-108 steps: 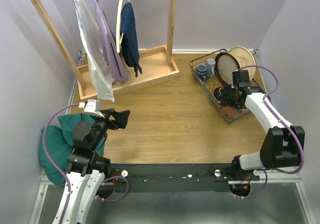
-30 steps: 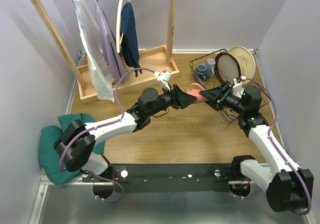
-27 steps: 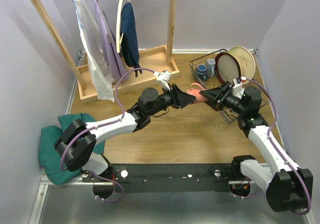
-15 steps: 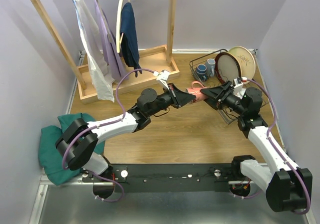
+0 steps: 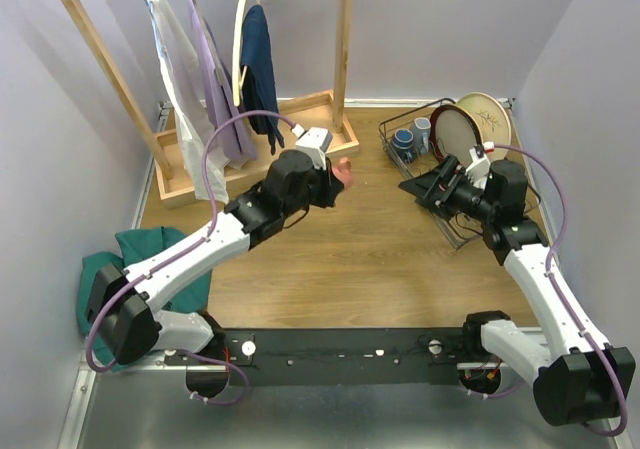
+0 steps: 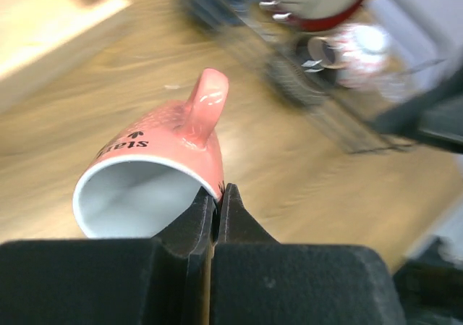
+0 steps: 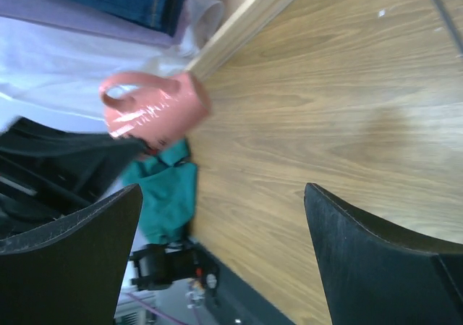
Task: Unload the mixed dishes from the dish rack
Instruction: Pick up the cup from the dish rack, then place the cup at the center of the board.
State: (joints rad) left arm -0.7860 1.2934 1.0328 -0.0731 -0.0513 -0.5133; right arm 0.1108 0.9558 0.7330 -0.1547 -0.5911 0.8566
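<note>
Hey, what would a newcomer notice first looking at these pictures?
The pink ceramic mug, pinched by its rim in the left gripper above the wooden table. Next, the right gripper hanging open and empty next to the dark wire dish rack at back right, two round plates upright inside.

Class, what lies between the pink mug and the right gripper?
Only bare tabletop, seen in the top view, separates the mug from the right gripper.

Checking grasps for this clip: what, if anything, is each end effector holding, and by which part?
The left end effector pinches the pink mug by the wall at its rim. The right end effector is open and holds nothing.
</note>
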